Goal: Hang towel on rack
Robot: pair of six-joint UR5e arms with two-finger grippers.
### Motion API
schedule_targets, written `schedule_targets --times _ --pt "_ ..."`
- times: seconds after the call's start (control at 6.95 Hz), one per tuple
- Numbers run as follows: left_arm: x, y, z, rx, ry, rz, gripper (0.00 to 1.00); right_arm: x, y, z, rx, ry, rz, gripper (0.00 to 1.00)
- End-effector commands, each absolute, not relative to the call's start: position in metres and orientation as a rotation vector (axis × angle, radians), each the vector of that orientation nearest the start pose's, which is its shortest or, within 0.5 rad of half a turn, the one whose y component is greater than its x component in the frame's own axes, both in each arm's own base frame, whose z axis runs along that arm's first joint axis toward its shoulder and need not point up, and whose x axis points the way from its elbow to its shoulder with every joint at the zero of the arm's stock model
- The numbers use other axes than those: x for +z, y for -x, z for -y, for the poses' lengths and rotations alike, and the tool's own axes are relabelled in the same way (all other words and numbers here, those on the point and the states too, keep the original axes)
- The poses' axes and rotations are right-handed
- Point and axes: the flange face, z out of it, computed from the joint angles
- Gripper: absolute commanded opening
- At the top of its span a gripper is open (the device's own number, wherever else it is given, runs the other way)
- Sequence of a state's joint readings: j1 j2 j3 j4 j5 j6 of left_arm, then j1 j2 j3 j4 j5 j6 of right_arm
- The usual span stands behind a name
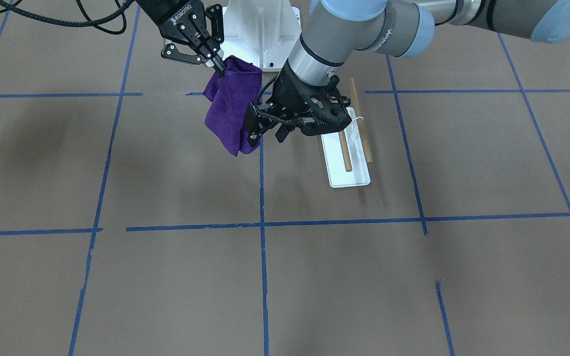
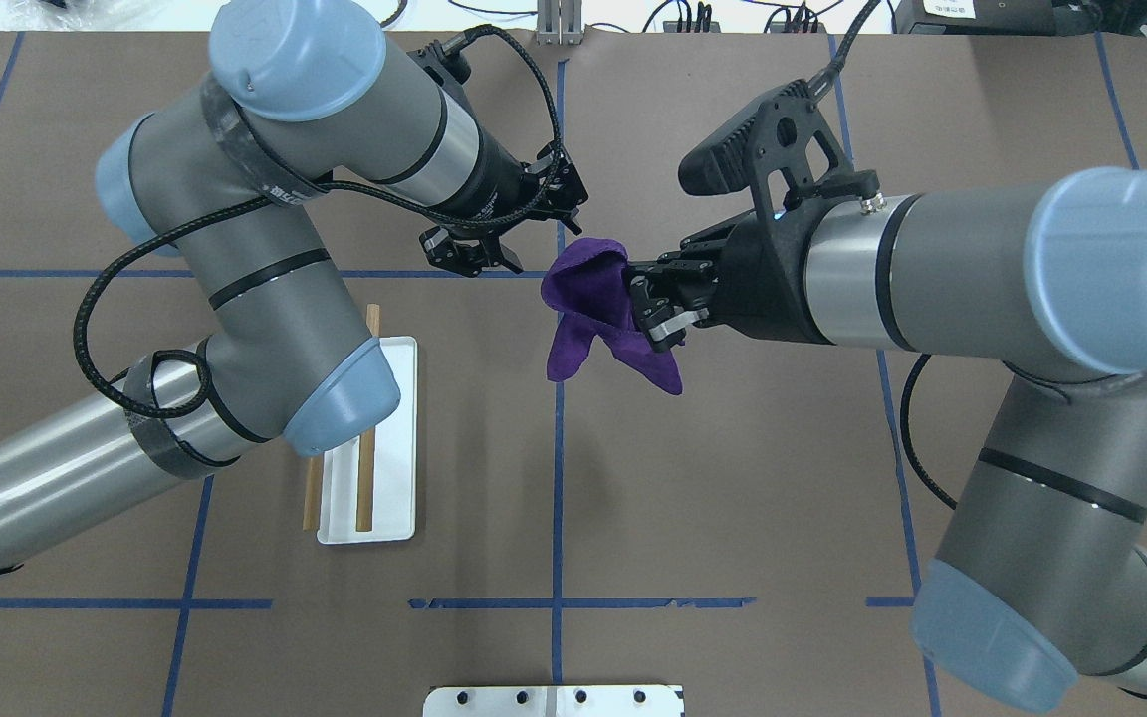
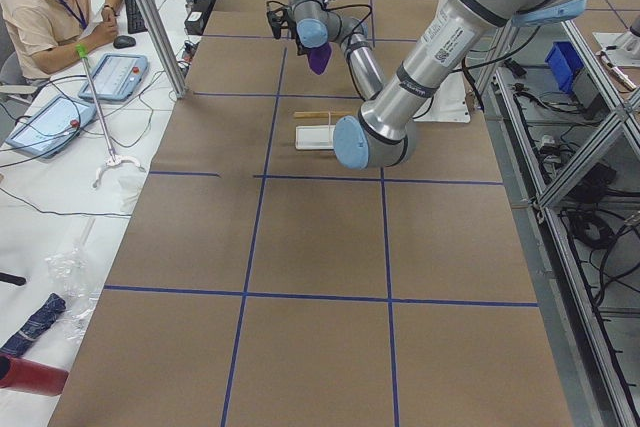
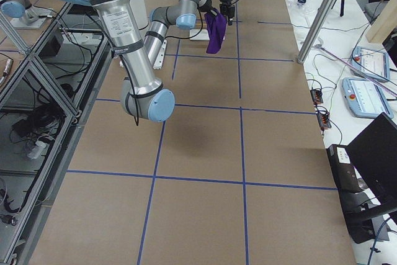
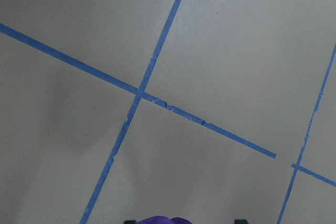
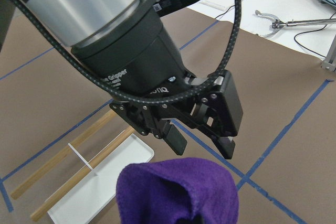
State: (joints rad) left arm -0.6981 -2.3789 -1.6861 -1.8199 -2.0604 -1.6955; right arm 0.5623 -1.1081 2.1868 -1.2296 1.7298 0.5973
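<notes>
A purple towel point(image 2: 598, 319) hangs bunched in the air from my right gripper point(image 2: 647, 311), which is shut on its upper part; it also shows in the front view point(image 1: 230, 106) and the right wrist view point(image 6: 178, 187). My left gripper point(image 2: 482, 259) is open and empty, close beside the towel on the rack's side; its open jaws show in the right wrist view point(image 6: 202, 140) and the front view point(image 1: 265, 134). The rack point(image 2: 389, 428), two wooden dowels over a flat white base, stands on the table partly under my left arm, apart from the towel point(image 1: 349, 173).
A large white bolted pedestal point(image 1: 260, 29) stands at the robot's base, behind the towel. The brown table carries a grid of blue tape lines point(image 5: 142, 90). An operator sits at a desk off the table's left end point(image 3: 50, 7).
</notes>
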Motion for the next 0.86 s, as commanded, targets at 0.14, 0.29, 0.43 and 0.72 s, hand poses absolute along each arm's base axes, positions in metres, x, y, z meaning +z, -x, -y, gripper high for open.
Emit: schedule_targets --times 0.14,0.29,0.43,0.72 --pt "0.0662 -0.4539 0.4876 -0.403 0.098 -1.256 0.72 0.1111 0.3623 0.3480 -0.503 -0.929 1.107 0.00" --pt "0.0640 -0.4555 0.4862 -0.394 0.109 -1.258 0.72 0.1135 0.3632 0.3475 -0.522 -0.935 1.096 0.00" --pt "0.0642 -0.4562 0.4852 -0.384 0.120 -1.258 0.72 0.1133 0.3625 0.3480 -0.555 -0.962 1.078 0.00" --pt "0.0683 -0.4567 0.4856 -0.361 0.104 -1.253 0.49 0.1092 0.3639 0.3477 -0.559 -0.966 1.083 0.00"
